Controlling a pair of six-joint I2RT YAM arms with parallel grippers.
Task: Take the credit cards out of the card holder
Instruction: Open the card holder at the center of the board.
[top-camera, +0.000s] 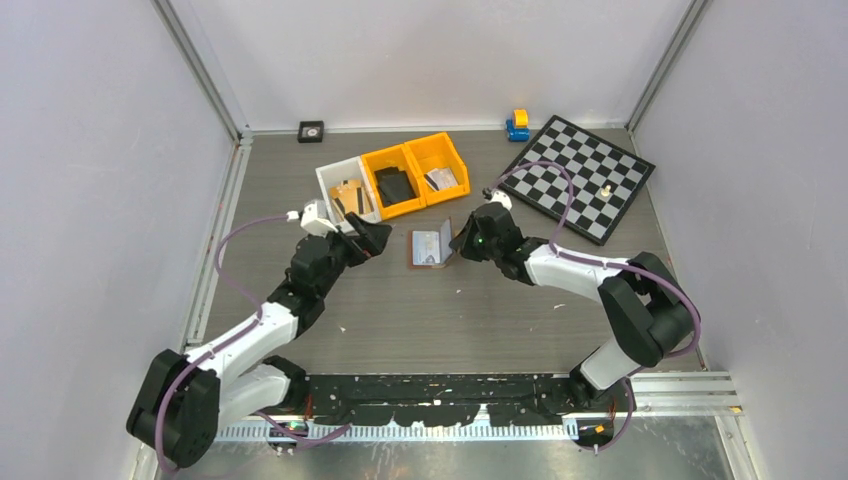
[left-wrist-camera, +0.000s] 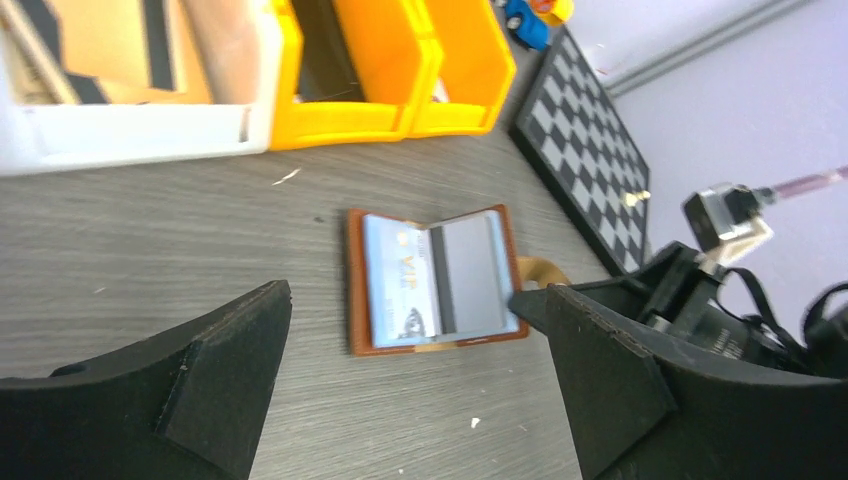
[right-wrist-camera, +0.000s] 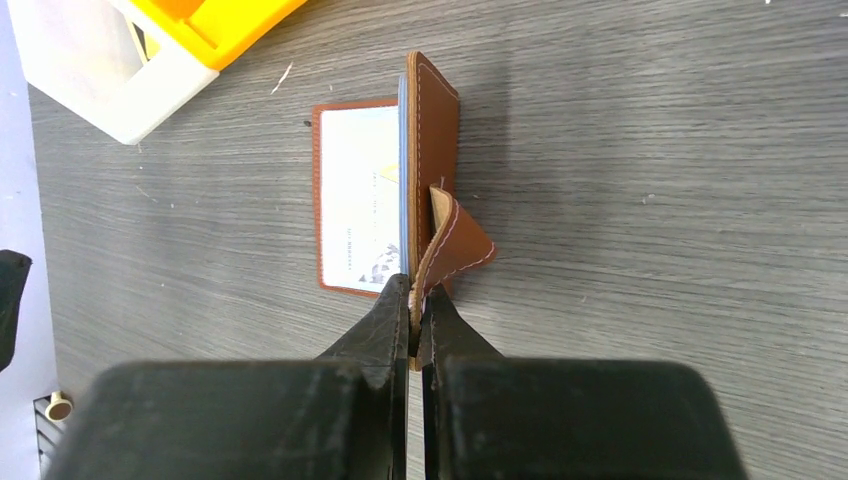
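Fingers (right-wrist-camera: 385, 322) of right hand (right-wrist-camera: 413, 302) pinch card holder (right-wrist-camera: 437, 110) cover.

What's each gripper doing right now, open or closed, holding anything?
Left gripper: open, holding nothing.
Right gripper: closed on the card holder, pinching its raised cover.

Right gripper (right-wrist-camera: 414, 325): clamped on strap (right-wrist-camera: 460, 245), 6 o'clock
Card holder (right-wrist-camera: 436, 130): open, one cover upright
Credit card (right-wrist-camera: 358, 195): flat inside, toward 11 o'clock
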